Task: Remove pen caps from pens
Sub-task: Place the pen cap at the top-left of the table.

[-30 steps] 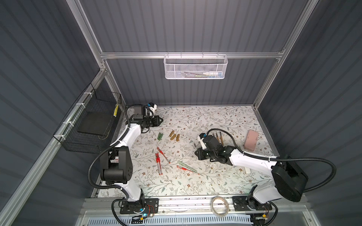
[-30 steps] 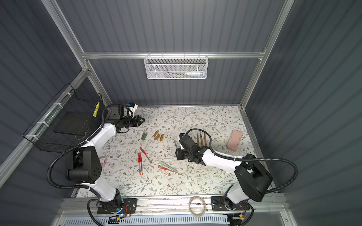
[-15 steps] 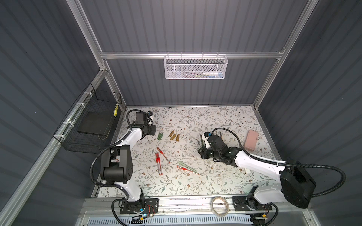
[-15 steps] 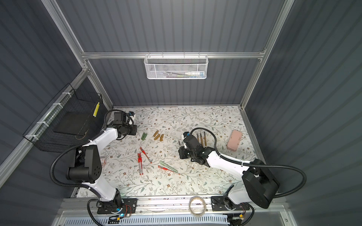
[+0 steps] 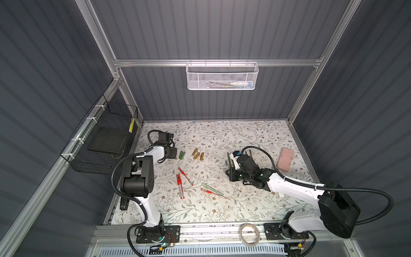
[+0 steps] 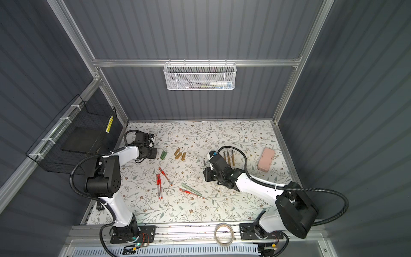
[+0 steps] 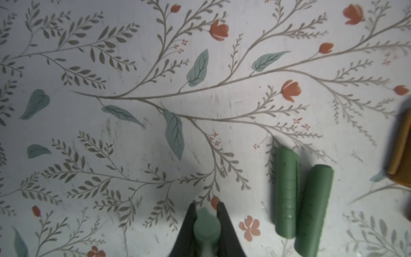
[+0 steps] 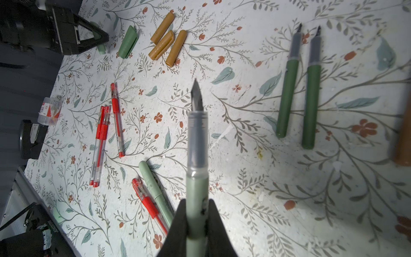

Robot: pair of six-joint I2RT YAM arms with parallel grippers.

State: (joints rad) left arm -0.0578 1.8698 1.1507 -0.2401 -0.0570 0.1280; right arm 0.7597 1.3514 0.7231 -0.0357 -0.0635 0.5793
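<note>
white flat desk (image 7: 222, 104): patterned with grey-brown twigs, teal leaves and orange-red flowers
pale-green slim plastic pen (image 8: 197, 155): fitted with a smoky grey grip and a dark nib
short tapered plastic cap (image 7: 206, 227): tinted the same pale green
two ribbed tubular caps (image 7: 285, 193): coloured dark green
three short tubular caps (image 8: 163, 43): coloured gold-brown
four clear-barrelled pens (image 8: 101, 131): banded in red
rounded oblong case (image 5: 284, 159): coloured pink

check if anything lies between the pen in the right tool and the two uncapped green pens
Nothing visible does. The right tool holds the pale green pen, and only bare mat shows between it and the two uncapped green pens.
</note>
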